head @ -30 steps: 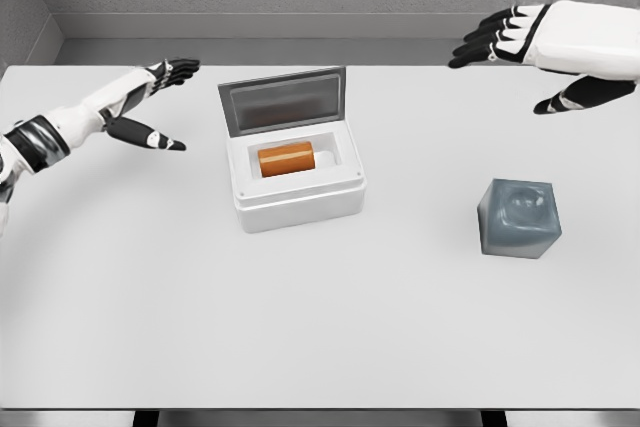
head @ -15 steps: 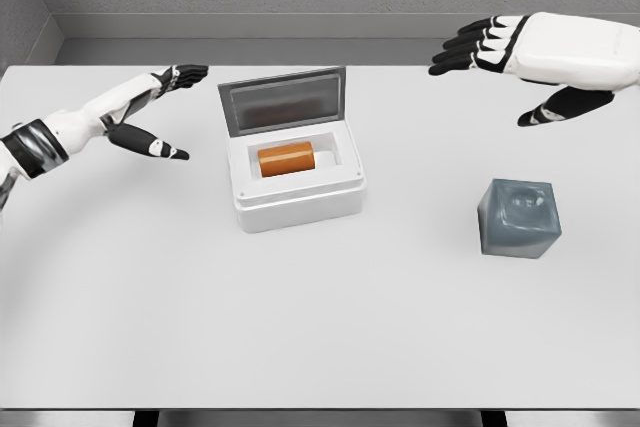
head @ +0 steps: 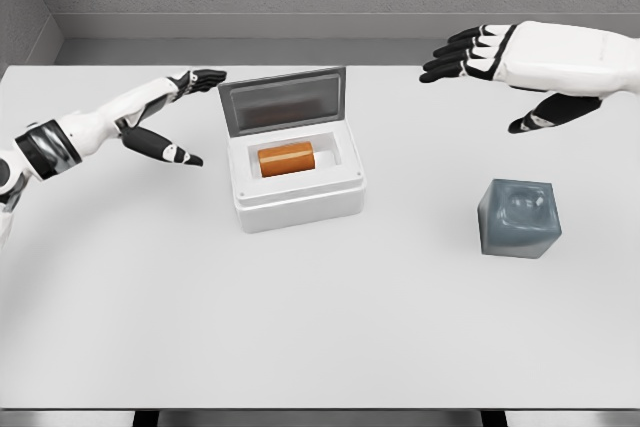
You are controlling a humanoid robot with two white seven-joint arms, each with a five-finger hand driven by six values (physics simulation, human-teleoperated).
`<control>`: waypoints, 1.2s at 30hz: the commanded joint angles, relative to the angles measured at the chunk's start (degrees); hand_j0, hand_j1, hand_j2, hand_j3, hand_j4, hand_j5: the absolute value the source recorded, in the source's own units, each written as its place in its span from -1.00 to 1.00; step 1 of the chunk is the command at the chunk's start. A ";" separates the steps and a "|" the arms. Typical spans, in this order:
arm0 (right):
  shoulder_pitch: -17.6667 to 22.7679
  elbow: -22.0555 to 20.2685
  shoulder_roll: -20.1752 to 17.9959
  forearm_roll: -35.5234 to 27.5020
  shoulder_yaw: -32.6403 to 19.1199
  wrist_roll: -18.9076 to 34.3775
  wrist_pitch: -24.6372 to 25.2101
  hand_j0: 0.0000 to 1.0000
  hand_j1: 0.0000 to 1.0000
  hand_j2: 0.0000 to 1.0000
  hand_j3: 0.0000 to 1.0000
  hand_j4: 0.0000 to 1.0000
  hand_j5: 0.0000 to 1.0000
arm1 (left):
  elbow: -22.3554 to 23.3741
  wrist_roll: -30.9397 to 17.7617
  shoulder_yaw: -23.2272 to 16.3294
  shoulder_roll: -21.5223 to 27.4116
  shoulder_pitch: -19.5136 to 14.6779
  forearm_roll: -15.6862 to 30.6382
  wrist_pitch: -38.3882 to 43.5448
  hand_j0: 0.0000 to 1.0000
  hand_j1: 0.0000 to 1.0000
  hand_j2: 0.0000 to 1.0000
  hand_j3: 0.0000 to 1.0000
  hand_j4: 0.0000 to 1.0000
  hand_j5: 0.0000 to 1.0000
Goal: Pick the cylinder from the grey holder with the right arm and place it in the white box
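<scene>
The orange cylinder lies on its side inside the white box, whose grey-lined lid stands open at the back. The grey holder sits at the right of the table with an empty hollow in its top. My right hand hovers open above the table's far right, fingers spread and pointing left, holding nothing. My left hand reaches in from the left, open, its fingertips close to the lid's left edge.
The white table spreads wide in front of the box and holder. A grey wall runs along its far edge.
My left hand has moved right toward the box lid. My right hand has drifted left and slightly down. The cylinder, box and holder have not moved.
</scene>
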 commanded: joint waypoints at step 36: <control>0.96 1.76 2.04 -0.38 -0.08 0.73 0.10 1.00 1.00 1.00 1.00 1.00 1.00 | -6.92 0.10 0.49 2.18 2.55 0.68 0.09 1.00 1.00 1.00 1.00 1.00 1.00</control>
